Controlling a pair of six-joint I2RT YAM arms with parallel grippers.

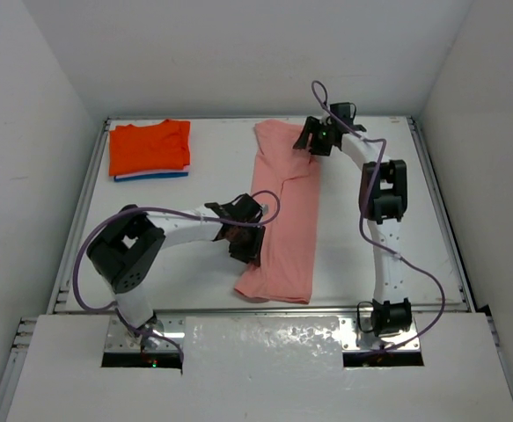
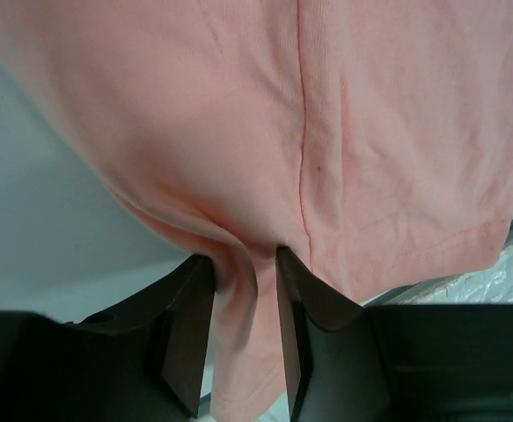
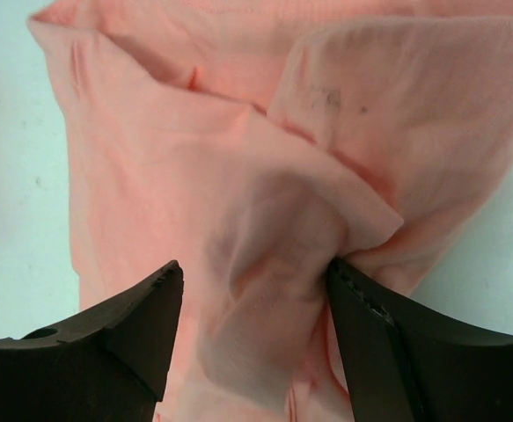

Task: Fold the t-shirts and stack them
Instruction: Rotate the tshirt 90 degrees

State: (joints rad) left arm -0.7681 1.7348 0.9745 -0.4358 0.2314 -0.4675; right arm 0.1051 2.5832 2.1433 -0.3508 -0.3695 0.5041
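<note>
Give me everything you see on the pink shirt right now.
The pink t-shirt is soft, plain salmon cloth, folded lengthwise into a long, wrinkled strip lying on the white table. The left gripper is part open around its left edge; the right gripper, jaws wide, straddles a loose bunch at the far end.

Left arm (image 1: 190, 233), right arm (image 1: 386, 255): white link tubes, black joint housings. Purple cable (image 1: 177, 211) routed along each arm. Left pincer (image 1: 243, 230), right pincer (image 1: 316, 134): black body, two dark wedge-shaped fingers (image 3: 133, 325). Silver base plate (image 1: 128, 338) under each arm.
</note>
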